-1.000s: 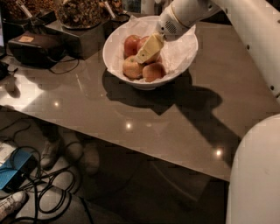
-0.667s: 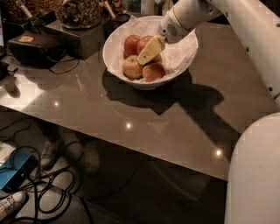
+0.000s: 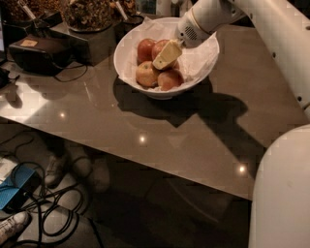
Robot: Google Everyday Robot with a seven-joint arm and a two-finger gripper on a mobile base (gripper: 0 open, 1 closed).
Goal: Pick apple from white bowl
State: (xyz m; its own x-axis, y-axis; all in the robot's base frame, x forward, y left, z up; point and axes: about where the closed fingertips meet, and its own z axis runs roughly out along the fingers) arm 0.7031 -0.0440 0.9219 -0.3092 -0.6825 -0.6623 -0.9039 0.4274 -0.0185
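Observation:
The white bowl [image 3: 127, 44], lined with crinkled white paper, stands at the back of the grey table and holds several apples. The apple [image 3: 171, 79], orange-red with a paler top, lies at the bowl's front right. A yellow-green blushed apple [image 3: 146, 73] lies to its left and a darker red apple [image 3: 144, 48] behind that. My gripper [image 3: 167, 54] reaches down into the bowl from the upper right. Its pale yellow tip hangs just above and behind the apple, and partly covers another red apple [image 3: 159, 47] at the back.
My white arm [image 3: 271, 29] runs along the right side, and the robot's white body [image 3: 283, 193] fills the lower right. Dark boxes [image 3: 41, 53] and snack containers [image 3: 87, 14] stand at the table's back left. Cables and a blue device [image 3: 17, 191] lie on the floor.
The gripper has stayed over the apples in the bowl with hardly any shift. The apples have not moved.

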